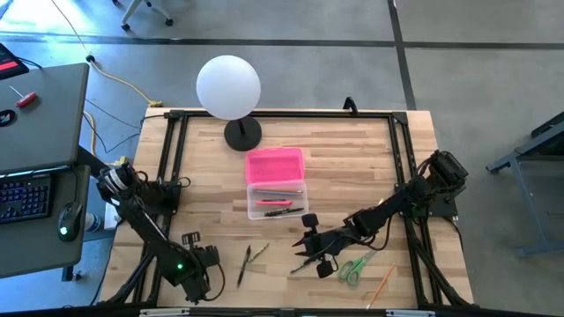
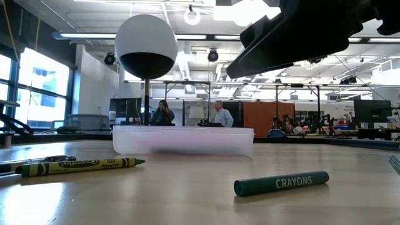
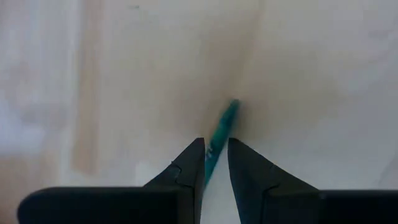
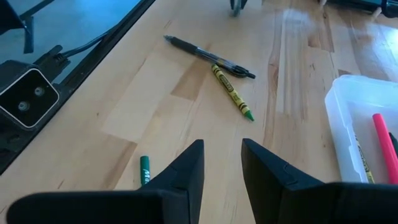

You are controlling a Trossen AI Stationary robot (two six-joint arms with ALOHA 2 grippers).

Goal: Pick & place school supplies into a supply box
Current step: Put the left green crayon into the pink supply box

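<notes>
The right gripper hovers with jaws parted, empty, above a green crayon. At its eleven o'clock in the high view sits the box, pens inside. The left gripper seems narrowly parted over a teal crayon.

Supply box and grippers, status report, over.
Box open, pens inside. Right gripper empty, fingers apart above a green crayon. Left gripper low at near edge, teal crayon between its fingers. Nothing blocking.
</notes>
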